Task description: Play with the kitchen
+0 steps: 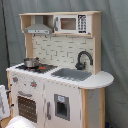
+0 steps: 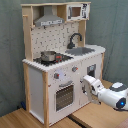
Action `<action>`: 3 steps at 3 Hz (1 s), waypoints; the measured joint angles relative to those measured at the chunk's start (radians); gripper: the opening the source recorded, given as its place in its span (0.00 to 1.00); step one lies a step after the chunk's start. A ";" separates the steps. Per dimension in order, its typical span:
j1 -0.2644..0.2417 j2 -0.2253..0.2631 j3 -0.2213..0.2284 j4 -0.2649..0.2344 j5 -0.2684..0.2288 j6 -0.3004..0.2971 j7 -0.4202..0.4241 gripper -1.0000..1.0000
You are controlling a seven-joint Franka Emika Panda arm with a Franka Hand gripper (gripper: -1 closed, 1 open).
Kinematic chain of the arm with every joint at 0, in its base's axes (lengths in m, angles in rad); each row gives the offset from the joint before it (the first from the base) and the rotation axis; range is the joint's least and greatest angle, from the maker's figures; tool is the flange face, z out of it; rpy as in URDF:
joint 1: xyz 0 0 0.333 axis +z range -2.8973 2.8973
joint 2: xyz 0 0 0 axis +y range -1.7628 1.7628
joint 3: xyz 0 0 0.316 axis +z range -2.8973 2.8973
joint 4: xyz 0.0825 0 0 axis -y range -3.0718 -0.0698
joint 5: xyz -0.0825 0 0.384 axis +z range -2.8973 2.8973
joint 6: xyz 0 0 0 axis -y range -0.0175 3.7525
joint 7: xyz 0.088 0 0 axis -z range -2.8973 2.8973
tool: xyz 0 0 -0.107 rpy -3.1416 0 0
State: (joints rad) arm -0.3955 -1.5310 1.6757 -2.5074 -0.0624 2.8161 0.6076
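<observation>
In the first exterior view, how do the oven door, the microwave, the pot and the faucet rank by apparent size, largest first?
1. Oven door
2. Microwave
3. Faucet
4. Pot

Faucet and pot look nearly alike, so their order is unsure.

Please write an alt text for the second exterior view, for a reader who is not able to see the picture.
A white robot arm reaches from the second exterior view's right toward the lower front of a white and light-wood toy kitchen, near its oven door. A small metal pot sits on the hob, beside a grey sink with a black faucet.
</observation>
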 joint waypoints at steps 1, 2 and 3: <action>-0.013 -0.004 -0.001 -0.015 -0.010 0.003 0.124 1.00; -0.056 -0.004 0.005 -0.023 -0.031 0.024 0.251 1.00; -0.113 -0.005 0.010 -0.024 -0.055 0.061 0.337 1.00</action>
State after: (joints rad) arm -0.5081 -1.5356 1.6862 -2.5310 -0.1172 2.8771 0.9442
